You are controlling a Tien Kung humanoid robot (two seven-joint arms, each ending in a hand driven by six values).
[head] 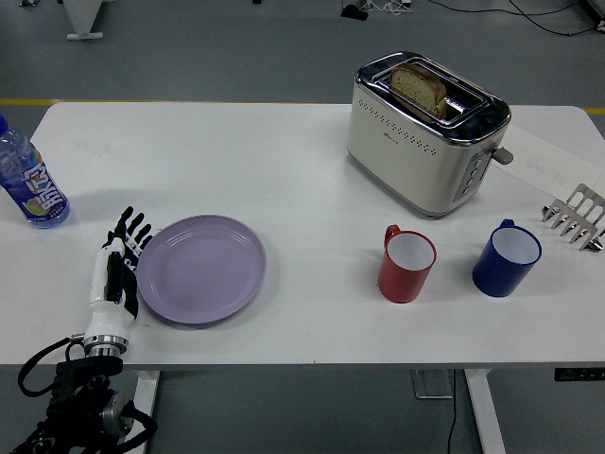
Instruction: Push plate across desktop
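the lavender plate (201, 269) lies flat on the white counter (284, 170), in the near-left part of it, its rim close to the near edge but not hanging over. the left hand (118, 270) stands on edge at the plate's nine o'clock, palm side against the rim, fingers (130, 227) straight and spread pointing toward twelve o'clock, holding nothing: an open hand, not a grasp. so the plate lies at three o'clock from the hand, and a sideways sweep that way carries it on. the plate is round, so no long axis matters; the hand bears on the rim about level with the plate's middle, a touch to the near side, which should keep it from spinning off much. the right hand is not in view, so the left is the only one placed for this.

at three o'clock from the plate there is a stretch of bare counter before the red mug (407, 264), and beyond that the blue mug (506, 257); both stand in the plate's line of travel, so the push has room but not the whole width. the toaster (427, 132) with bread in its slot sits at about one o'clock, well clear of that line. the water bottle (28, 180) stands at ten o'clock behind the hand, out of the way. a metal rack (577, 218) sits at the far right edge.
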